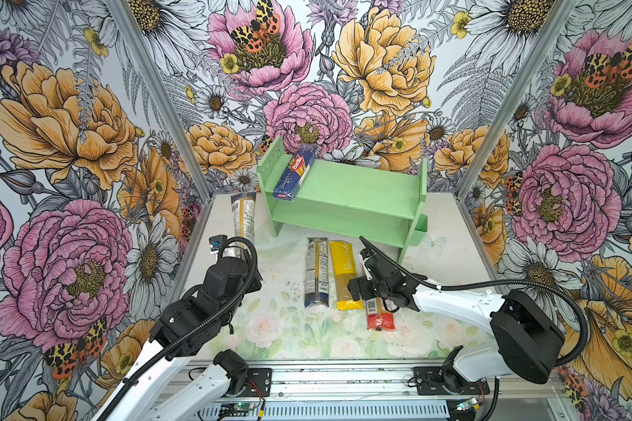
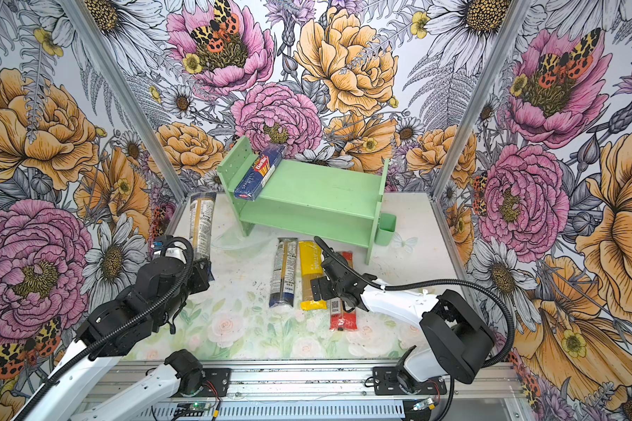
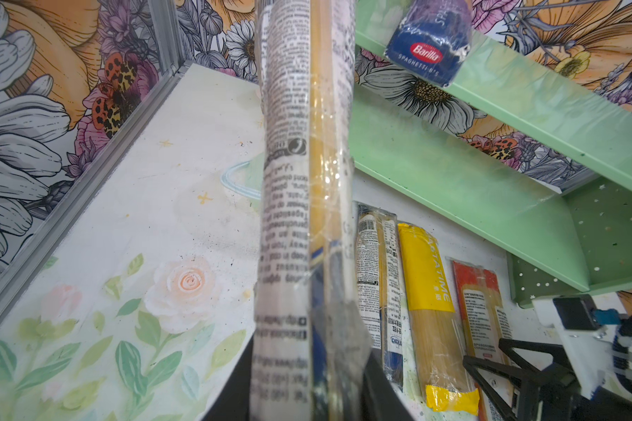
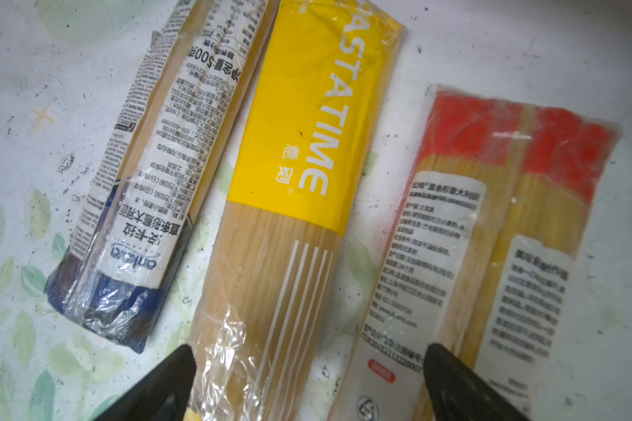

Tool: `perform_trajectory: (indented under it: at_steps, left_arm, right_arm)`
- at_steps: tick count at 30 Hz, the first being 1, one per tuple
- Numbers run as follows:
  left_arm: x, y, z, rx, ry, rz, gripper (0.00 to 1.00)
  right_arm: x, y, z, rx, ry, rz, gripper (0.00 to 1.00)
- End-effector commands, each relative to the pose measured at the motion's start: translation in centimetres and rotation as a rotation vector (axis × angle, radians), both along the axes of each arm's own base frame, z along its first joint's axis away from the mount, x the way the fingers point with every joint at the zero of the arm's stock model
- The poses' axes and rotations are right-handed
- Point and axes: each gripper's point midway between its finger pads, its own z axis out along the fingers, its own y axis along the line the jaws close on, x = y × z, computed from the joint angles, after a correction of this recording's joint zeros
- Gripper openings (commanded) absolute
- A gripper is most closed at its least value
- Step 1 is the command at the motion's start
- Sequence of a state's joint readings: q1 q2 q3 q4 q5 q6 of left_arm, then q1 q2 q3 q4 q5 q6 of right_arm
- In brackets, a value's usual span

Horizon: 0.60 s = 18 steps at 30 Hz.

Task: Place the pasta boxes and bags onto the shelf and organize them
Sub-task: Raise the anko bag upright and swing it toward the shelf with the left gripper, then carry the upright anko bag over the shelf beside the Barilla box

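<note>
One shelf (image 1: 347,189) stands at the back, the Barilla box (image 1: 292,175) on its top tier; just left, the left end effector (image 3: 307,397) clamps a navy-ended bag (image 1: 242,218) whose length points away (shelf lies rightward). The right end effector (image 4: 309,353) hangs spread over the yellow bag (image 4: 307,145).

Mint-green shelf (image 1: 362,182), dark-blue box (image 1: 294,173), yellow bag (image 1: 343,269)

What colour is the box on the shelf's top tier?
The box is dark blue with a red Barilla logo, clearest in the left wrist view.
</note>
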<state>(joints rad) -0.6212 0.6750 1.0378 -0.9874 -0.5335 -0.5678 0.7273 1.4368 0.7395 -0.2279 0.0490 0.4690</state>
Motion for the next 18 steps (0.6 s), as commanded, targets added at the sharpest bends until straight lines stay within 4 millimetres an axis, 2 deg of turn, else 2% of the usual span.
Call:
perform_trajectory:
  at_steps: [1,9,18]
  left_arm:
    - [0.7,1.2,6.6,-0.056,-0.210,0.061,0.00]
    - [1.1,0.6,9.1,-0.044,-0.247,0.034,0.00]
    - [2.3,-1.0,11.7,-0.018,-0.281,-0.031,0.00]
  right_arm:
    - [0.8,0.9,1.9,0.038,-0.040,0.014,1.00]
    - [0.8,1.2,2.2,0.052,-0.034,0.013,0.99]
    - [0.7,1.2,2.2,0.052,-0.034,0.016,0.99]
